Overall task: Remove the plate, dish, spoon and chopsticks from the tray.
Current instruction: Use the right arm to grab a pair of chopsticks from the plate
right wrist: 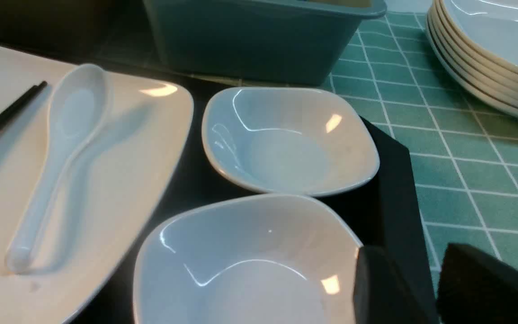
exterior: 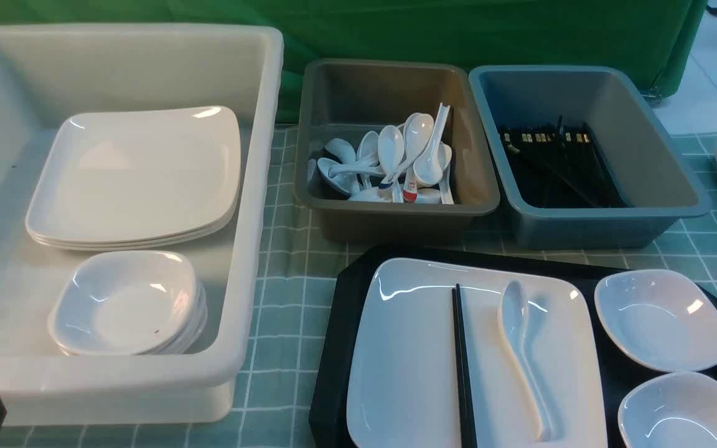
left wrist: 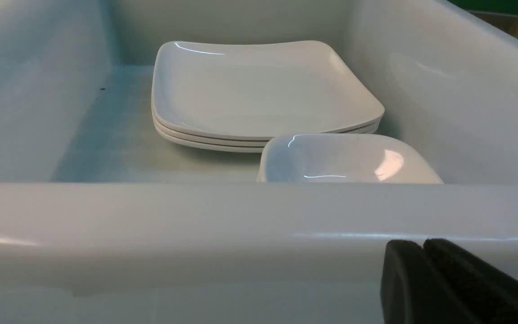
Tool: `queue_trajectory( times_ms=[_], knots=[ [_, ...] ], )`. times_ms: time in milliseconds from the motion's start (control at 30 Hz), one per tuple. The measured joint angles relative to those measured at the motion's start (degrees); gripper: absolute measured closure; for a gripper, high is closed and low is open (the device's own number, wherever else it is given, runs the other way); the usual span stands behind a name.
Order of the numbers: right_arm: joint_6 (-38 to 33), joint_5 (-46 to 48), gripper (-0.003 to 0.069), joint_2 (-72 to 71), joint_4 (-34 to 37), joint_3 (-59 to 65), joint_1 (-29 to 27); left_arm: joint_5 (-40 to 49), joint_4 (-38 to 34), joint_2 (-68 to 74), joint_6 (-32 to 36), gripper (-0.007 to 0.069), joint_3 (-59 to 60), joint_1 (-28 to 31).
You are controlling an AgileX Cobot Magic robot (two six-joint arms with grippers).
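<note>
Starting with the front view: the black tray [exterior: 327,398] is fully loaded, so I'd call this the very beginning of the job. The big rounded-square plate [exterior: 421,348] sits on it with the black chopsticks [exterior: 463,373] and the white soup spoon [exterior: 523,354] lying on top, side by side but apart. Two small deep dishes [exterior: 663,320] [exterior: 685,414] are on the tray too, to the right of the plate. Behind are a brown bin [exterior: 396,214] of spoons and a blue-gray bin [exterior: 607,227] with dark sticks in it, and the white tub [exterior: 253,205] on the left holds stacked plates and dishes, so my guess is everything gets sorted that way. Over in the left wrist view, the left gripper [left wrist: 423,243] has its fingertips together, nothing between them, in front of the tub's near wall. In the right wrist view, the right gripper [right wrist: 407,252] is partly open with nothing in it, close to the nearer dish. Honestly, I'd lift the spoon and chopsticks first, since the plate can't go anywhere neatly with them riding on it. That takes a low, careful pinch, because thin sticks on glossy china could roll or skid.
</note>
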Motion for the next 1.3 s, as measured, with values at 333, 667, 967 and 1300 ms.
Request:
queue_trajectory(
  times_ms=[333,667,967,1300],
  knots=[
    [0.0,0.0,0.0417,0.0,0.0,0.0,0.0,0.0,0.0,0.0,0.0,0.0607,0.0,0.0],
    [0.0,0.0,0.0417,0.0,0.0,0.0,0.0,-15.9,-15.8,0.0,-7.8,0.0607,0.0,0.0],
    [0.0,-1.8,0.0417,0.0,0.0,0.0,0.0,-33.8,-24.3,0.0,-21.6,0.0607,0.0,0.0],
    [15.2,-14.5,0.0417,0.0,9.8,0.0,0.0,-24.0,-3.6,5.2,-35.2,0.0607,-23.1,0.0]
  ],
)
